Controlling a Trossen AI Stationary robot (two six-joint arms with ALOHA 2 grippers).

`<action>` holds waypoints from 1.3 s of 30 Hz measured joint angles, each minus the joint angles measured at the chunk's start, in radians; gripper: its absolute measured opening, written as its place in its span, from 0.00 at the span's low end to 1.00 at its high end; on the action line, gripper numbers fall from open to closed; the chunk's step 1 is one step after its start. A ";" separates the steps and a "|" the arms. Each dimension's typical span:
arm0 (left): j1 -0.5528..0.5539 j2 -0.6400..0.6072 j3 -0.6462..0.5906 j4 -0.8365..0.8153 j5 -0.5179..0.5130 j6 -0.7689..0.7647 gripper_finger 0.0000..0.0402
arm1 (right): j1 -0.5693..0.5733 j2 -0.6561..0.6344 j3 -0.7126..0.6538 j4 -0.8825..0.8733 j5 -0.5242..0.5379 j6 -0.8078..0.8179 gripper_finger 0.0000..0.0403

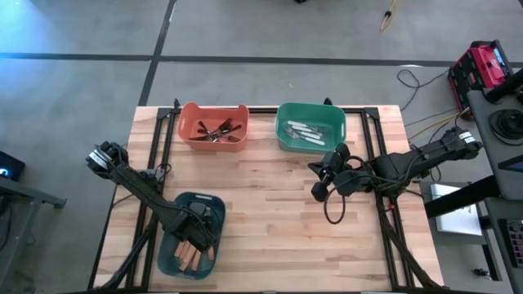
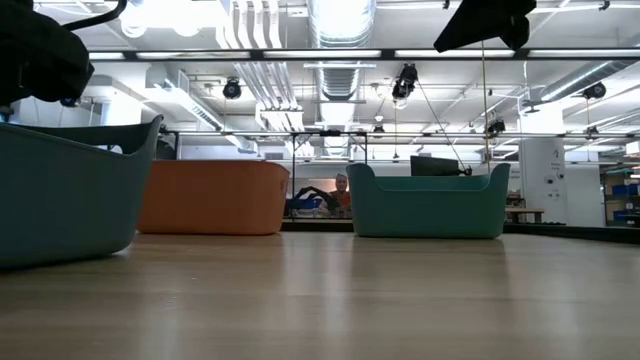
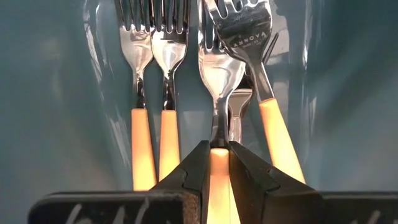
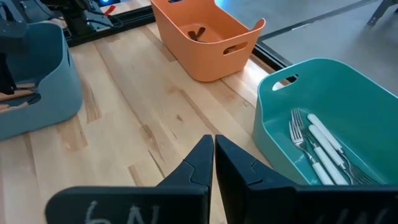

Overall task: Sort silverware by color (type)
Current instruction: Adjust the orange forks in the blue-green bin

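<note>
My left gripper reaches down into the dark teal bin at the table's near left. It is shut on one of several orange-handled forks lying side by side on the bin's bottom, metal heads all the same way. My right gripper hangs shut over bare wood in front of the green bin, which holds white-handled forks. Black utensils lie in the orange bin at the far edge. My left gripper pinches the held fork's orange handle between its two fingers, just behind the metal neck. The fingers come from above, pointing down, one on each side of the handle. A neighbouring fork's head overlaps its head; whether it is lifted I cannot tell.
The three bins stand apart, with bare wooden tabletop between them across the middle and near right. In the low view the dark teal bin fills the left. A person shows far off in the room beyond the table.
</note>
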 joint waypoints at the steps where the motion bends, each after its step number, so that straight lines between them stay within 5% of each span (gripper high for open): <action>1: 0.000 0.000 0.000 0.000 0.000 0.000 0.09 | 0.000 0.000 0.000 0.000 0.000 0.000 0.02; 39: 0.006 0.000 -0.013 -0.045 -0.055 -0.043 0.10 | 0.000 0.000 0.000 0.000 0.010 -0.037 0.02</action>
